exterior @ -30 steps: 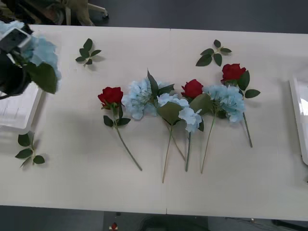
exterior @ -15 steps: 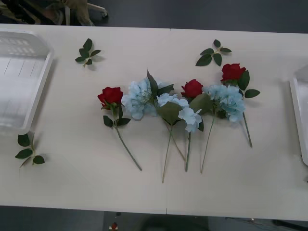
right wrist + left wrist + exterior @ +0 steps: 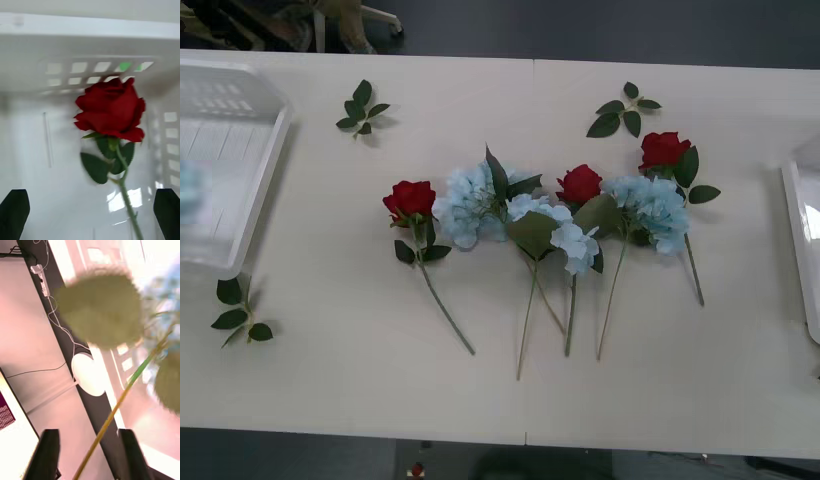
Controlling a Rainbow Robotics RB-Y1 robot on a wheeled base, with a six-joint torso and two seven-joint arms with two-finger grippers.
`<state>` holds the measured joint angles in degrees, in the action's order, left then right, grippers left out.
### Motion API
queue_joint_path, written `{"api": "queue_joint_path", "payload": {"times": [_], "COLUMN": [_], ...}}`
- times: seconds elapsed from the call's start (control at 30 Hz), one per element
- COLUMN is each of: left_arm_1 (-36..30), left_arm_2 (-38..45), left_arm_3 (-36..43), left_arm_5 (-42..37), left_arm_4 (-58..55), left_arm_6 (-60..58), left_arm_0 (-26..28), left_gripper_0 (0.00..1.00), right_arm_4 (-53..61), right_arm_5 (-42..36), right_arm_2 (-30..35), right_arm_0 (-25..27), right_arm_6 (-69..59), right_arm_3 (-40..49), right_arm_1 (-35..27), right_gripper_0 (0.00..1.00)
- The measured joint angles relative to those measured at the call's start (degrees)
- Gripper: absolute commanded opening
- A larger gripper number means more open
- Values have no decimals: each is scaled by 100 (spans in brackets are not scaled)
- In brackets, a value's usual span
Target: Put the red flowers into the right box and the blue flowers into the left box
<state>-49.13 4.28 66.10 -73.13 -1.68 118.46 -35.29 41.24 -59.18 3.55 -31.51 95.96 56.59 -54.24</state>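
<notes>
Even overhead light, sharp front view, blurred wrist views

The table (image 3: 380, 380) is evenly lit, soft short shadows beside the red flowers (image 3: 411, 199) and leaf sprigs (image 3: 361, 108); a pale-blue smear blurs the left box (image 3: 265, 170) at the frame edge. The rose (image 3: 110, 108) is slightly motion-blurred against glaring white walls. The big leaf (image 3: 99, 309) is heavily out of focus, with a washed-out pink-white background

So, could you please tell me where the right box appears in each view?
Front view: the right box lies at the right edge of the table, partly cut off.
Right wrist view: its slotted white wall stands behind a red rose, beyond the open right hand.
Left wrist view: the slotted tray there is the left box instead.
Shared landmark: the box's white rounded rim.
</notes>
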Motion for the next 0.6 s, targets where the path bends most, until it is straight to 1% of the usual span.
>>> {"api": "queue_joint_path", "payload": {"times": [0.13,0.2,0.27,0.33,0.43,0.47,0.53,0.6], "left_arm_1": [0,0,0,0,5,8,14,65], "left_arm_2": [-50,-47,-31,83,514,671,881,915], "left_arm_3": [-2,-2,21,178,675,904,1367,1956], "left_arm_5": [0,-4,-124,-536,-1450,-1705,-2090,-2372], "left_arm_4": [-48,-262,-601,-1210,-2521,-2930,-3550,-3812], "left_arm_6": [0,0,9,134,870,1088,1145,1139], "left_arm_0": [0,0,0,0,0,0,2,2], "left_gripper_0": [100,100,100,100,100,100,100,100], "right_arm_4": [338,413,411,405,405,405,402,355], "right_arm_5": [-777,-1140,-1480,-1813,-2055,-2112,-2156,-2087], "right_arm_2": [0,0,0,0,-3,-9,-59,-191], "right_arm_0": [0,0,0,-1,-7,-23,-102,-206], "right_arm_6": [-4,-131,-599,-1503,-2579,-2689,-2709,-2813], "right_arm_3": [701,1117,1539,1967,2397,2478,2536,2528], "right_arm_1": [72,184,345,539,838,926,1081,1190], "right_gripper_0": [98,98,98,98,98,98,98,98]}}
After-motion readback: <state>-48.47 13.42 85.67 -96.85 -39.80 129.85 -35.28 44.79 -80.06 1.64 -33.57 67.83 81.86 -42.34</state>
